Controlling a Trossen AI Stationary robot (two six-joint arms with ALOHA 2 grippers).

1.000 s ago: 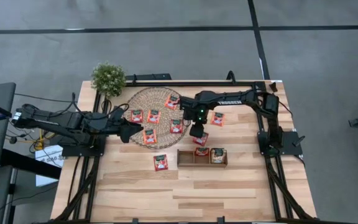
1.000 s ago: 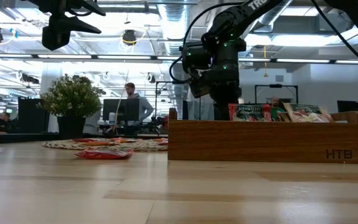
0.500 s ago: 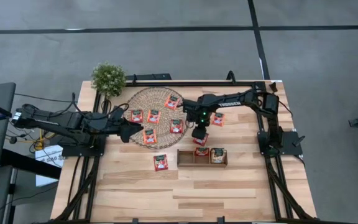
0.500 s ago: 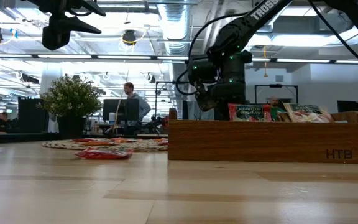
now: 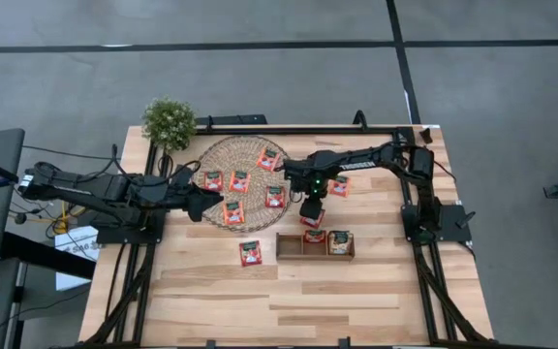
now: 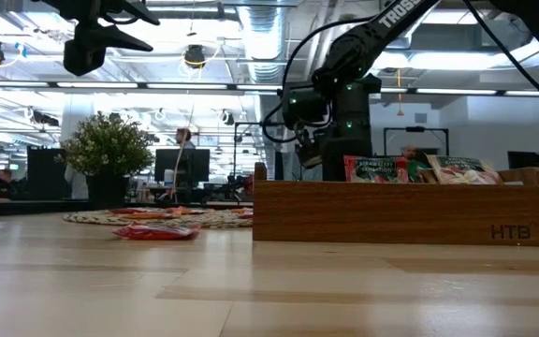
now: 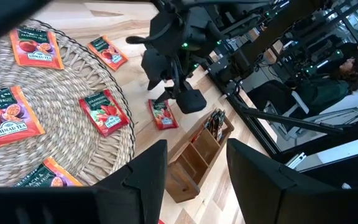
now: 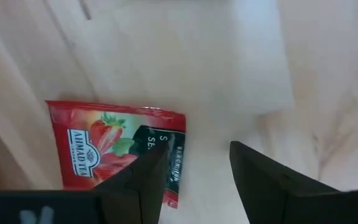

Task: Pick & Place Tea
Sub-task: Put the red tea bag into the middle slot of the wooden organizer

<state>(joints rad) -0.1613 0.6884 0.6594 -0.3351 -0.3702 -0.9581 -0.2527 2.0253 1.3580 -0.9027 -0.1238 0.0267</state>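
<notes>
Right gripper: the right gripper hung at the centre of the high view, directly over a red tea sachet on the bare wood; its fingers were spread and held nothing.
Key relation: in the right wrist view the sachet lay flat just ahead of the fingers and off toward the left one, one corner reaching the gap between them; judged, the grasp would need a small shift that way.
Long axis: the sachet was nearly square, its edges slightly askew to the line of the fingers.
Nearer arm: the right arm was plainly nearer; the sachet lay just above the wooden tray in the high view.
Left gripper: the left gripper waited at the left edge of the woven mat, fingers apart and empty.
Tray contents: the middle and right compartments held sachets standing on edge; the left one looked empty.
Mat contents: several red sachets lay flat on the mat.
Loose tea: one sachet lay left of the tray, another right of the mat.
</notes>
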